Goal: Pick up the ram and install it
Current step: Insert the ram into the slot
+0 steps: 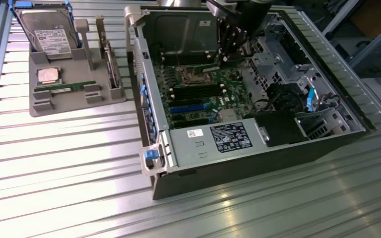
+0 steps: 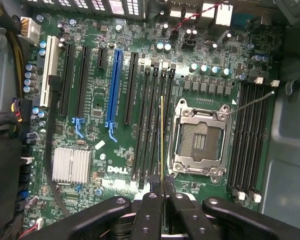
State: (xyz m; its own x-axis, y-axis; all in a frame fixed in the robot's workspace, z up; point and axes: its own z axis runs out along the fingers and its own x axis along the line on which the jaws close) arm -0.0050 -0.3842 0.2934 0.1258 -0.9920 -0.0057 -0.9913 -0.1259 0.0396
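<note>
While the gripper (image 2: 162, 200) clamps one ram (image 2: 162, 145) edge-on above the motherboard (image 2: 95, 100) slots, a second ram (image 1: 73, 87) lies beside the case (image 1: 257, 163).

ram (image 2: 162, 145) | thin, edge-on | held upright over black memory slots

A workshop bench: ribbed aluminium table (image 1: 58, 163) carrying an opened computer case (image 1: 243, 148).
</note>
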